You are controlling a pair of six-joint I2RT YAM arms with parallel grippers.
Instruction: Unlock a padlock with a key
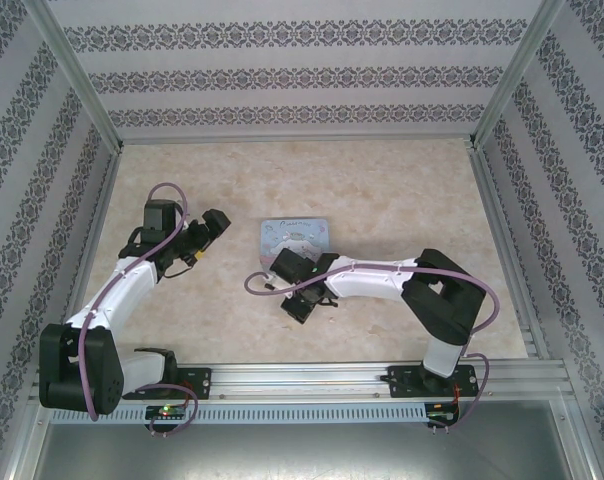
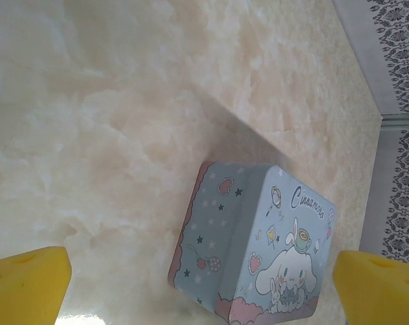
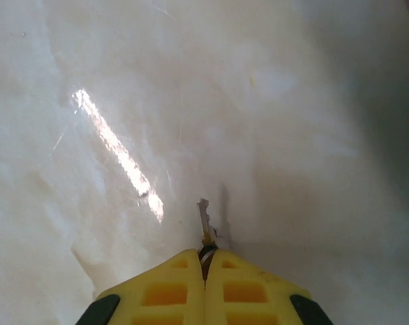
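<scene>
My right gripper (image 3: 205,261) is shut on the key (image 3: 204,215). The thin toothed blade sticks out ahead of the yellow fingertips, just above the pale table. From above, the right gripper (image 1: 300,305) hangs low just in front of the pale blue cartoon tin box (image 1: 295,240). My left gripper (image 1: 214,225) is held wide open to the left of the box, with nothing between its yellow fingers (image 2: 25,284). Its camera looks down on the tin box (image 2: 259,244). The padlock is out of view.
The marble-look table (image 1: 402,200) is walled by patterned panels at the back and both sides. A metal rail (image 1: 312,380) carrying both arm bases runs along the near edge. Purple cables loop beside each arm.
</scene>
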